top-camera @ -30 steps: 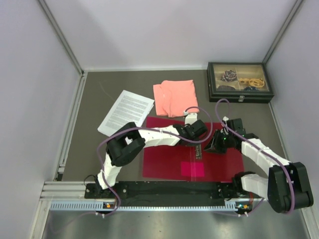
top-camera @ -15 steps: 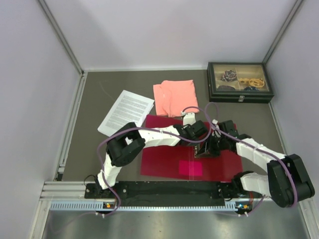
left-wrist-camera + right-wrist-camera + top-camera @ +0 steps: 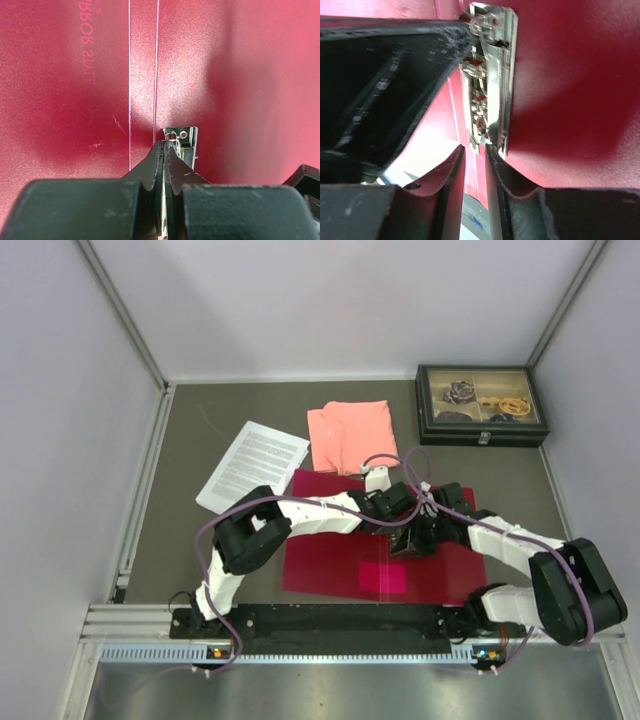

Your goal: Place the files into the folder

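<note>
Folder point(image 3: 325, 565) lies open and flat on the table; files point(image 3: 252, 466) lie apart from it at 10 o'clock. Left gripper point(image 3: 163, 146) pinched closed, tips touching one end of the metal clip point(image 3: 182, 137). Right gripper point(image 3: 475, 150) a narrow slit apart, clip's other end just at its tips

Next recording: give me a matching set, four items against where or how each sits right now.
Items: 1 files; 2 folder; 3 metal clip; 4 pink cloth.
Places: A lying spread open, inside up; B far left, outside the folder; C folded, between files and dark box; D beside the folder's spine crease.
Pairs: 1-B; 2-A; 3-D; 4-C.
</note>
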`<state>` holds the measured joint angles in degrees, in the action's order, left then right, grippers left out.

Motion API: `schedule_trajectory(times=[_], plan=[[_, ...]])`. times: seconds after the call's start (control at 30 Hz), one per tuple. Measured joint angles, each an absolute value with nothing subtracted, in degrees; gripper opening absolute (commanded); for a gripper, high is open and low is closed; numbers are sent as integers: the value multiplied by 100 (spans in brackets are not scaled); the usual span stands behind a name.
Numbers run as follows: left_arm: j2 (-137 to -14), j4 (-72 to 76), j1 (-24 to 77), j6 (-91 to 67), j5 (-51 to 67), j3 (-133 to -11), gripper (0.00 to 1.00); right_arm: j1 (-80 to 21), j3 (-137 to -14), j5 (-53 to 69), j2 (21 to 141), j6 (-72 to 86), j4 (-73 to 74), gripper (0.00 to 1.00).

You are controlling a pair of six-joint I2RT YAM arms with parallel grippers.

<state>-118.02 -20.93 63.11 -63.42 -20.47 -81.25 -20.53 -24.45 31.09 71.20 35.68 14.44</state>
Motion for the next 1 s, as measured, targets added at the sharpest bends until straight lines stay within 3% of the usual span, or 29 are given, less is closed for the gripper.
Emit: schedule_trajectory(times=[0.17, 0.47, 0.8, 1.0], plan=[[-11791, -2062, 6311, -6434, -2049, -8086, 0, -2053, -2399, 3120, 7192, 3616, 1326, 18], [-11730, -1922, 6311, -6617, -2053, -7946, 0, -2053, -2399, 3111, 7266, 3636, 1273, 0], [-11618, -1778, 6309, -6742, -2093, -7732, 0, -2082, -2418, 3210, 7496, 3778, 1111, 0], [-11472, -1688, 6300, -6759, -2169, -7498, 0, -2674, -2759, 2523, 7627, 4016, 1404, 0]])
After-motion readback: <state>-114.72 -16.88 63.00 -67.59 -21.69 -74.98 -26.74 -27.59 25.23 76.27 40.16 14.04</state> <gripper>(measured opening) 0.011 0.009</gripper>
